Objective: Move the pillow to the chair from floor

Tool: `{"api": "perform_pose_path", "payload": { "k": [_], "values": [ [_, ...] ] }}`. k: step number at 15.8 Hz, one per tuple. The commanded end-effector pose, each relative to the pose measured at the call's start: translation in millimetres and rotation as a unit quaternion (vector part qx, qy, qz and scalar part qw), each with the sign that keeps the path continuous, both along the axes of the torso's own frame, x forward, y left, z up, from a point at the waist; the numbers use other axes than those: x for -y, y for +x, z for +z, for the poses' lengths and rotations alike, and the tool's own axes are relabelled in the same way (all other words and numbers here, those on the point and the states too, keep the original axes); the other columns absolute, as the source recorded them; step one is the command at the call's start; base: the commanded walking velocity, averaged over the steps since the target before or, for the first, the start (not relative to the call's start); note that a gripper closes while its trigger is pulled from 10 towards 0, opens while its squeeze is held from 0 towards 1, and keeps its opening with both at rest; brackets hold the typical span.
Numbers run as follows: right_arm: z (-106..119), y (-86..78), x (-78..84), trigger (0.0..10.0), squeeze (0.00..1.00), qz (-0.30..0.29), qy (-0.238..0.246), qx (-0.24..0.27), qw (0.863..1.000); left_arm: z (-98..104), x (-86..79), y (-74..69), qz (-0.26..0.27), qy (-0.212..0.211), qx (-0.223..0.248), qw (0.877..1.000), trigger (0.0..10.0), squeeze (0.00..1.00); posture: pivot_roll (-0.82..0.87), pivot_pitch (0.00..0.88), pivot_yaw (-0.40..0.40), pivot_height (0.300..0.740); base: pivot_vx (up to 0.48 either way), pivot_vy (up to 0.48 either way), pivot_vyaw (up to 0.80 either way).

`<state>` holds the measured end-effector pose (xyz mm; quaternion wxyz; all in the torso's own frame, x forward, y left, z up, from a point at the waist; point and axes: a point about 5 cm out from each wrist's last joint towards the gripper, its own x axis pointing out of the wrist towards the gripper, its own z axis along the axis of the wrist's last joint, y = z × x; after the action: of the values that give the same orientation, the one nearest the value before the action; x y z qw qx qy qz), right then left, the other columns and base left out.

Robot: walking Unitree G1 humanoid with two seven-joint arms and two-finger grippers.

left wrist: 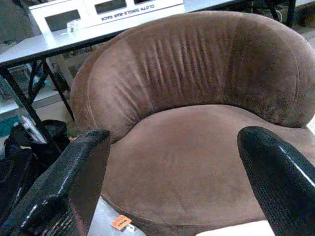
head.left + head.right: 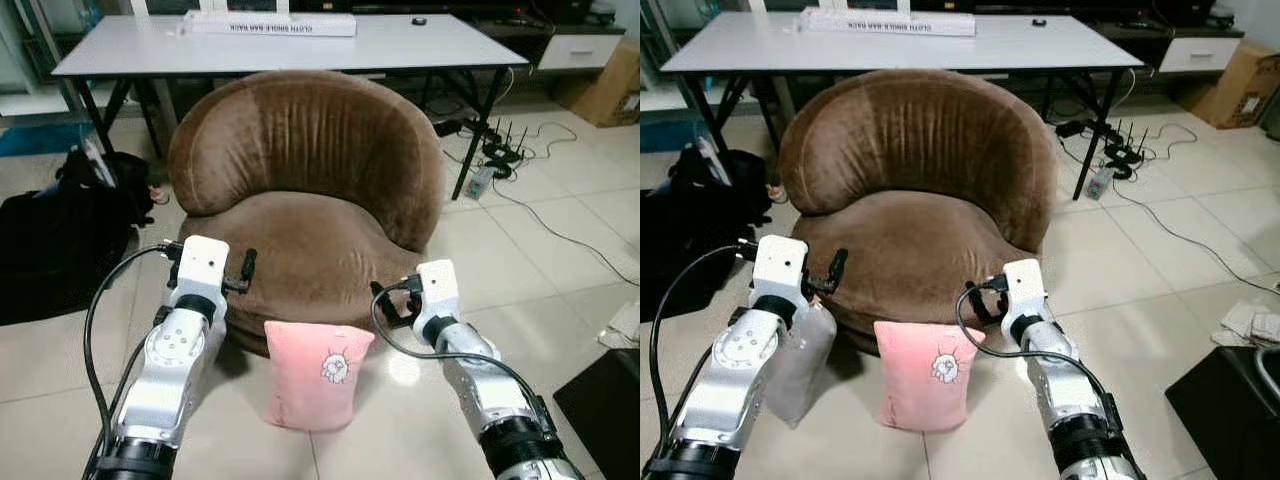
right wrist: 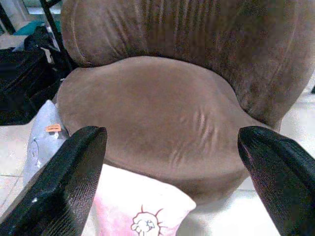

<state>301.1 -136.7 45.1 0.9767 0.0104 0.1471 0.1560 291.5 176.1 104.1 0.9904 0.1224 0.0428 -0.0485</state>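
Note:
A pink pillow (image 2: pixel 315 375) with a small cartoon print stands upright on the tiled floor, leaning against the front of the round brown chair (image 2: pixel 305 180). The chair's seat (image 1: pixel 187 157) is bare. My left gripper (image 1: pixel 174 142) hovers open at the seat's front left edge, above and left of the pillow. My right gripper (image 3: pixel 170 137) is open at the seat's front right edge, just right of the pillow's top corner (image 3: pixel 147 216). Neither gripper touches the pillow.
A pale grey pillow (image 2: pixel 800 365) leans on the chair's left side under my left arm. A grey table (image 2: pixel 290 45) stands behind the chair. A black bag (image 2: pixel 60 240) lies left; cables and power strips (image 2: pixel 495 160) lie right, with a cardboard box (image 2: pixel 612 85) beyond.

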Motion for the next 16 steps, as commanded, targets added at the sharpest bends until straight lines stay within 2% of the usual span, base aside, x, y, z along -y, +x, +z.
{"api": "perform_pose_path", "payload": {
  "k": [1,2,5,13,16],
  "values": [
    [6.6,6.7,-0.7,10.0,0.00,0.002,0.001,0.008,1.000,9.3,3.4,5.8,-0.012,0.002,0.012,1.000,10.0,0.00,0.11,0.000,-0.034,0.740,0.315,0.000,0.00],
    [8.1,7.3,-3.0,10.0,0.00,0.015,-0.008,0.012,1.000,9.8,3.7,6.4,-0.014,0.003,0.012,1.000,10.0,0.00,0.11,0.000,-0.034,0.740,0.322,0.000,0.00],
    [10.6,9.5,-4.9,10.0,0.00,0.020,-0.010,0.014,1.000,8.5,4.2,6.2,-0.019,0.004,0.007,1.000,10.0,0.00,0.11,0.000,-0.036,0.740,0.338,0.000,0.80],
    [12.7,13.7,0.2,10.0,0.00,0.007,-0.012,0.011,1.000,6.3,5.8,8.4,-0.028,0.014,-0.001,1.000,10.0,0.00,0.10,0.000,-0.037,0.740,0.348,0.000,0.00],
    [12.1,14.2,0.9,10.0,0.00,0.009,-0.010,0.006,1.000,2.7,8.5,6.4,-0.034,0.021,-0.010,0.999,10.0,0.00,0.10,0.000,-0.038,0.740,0.000,0.000,0.00]
  ]
}}
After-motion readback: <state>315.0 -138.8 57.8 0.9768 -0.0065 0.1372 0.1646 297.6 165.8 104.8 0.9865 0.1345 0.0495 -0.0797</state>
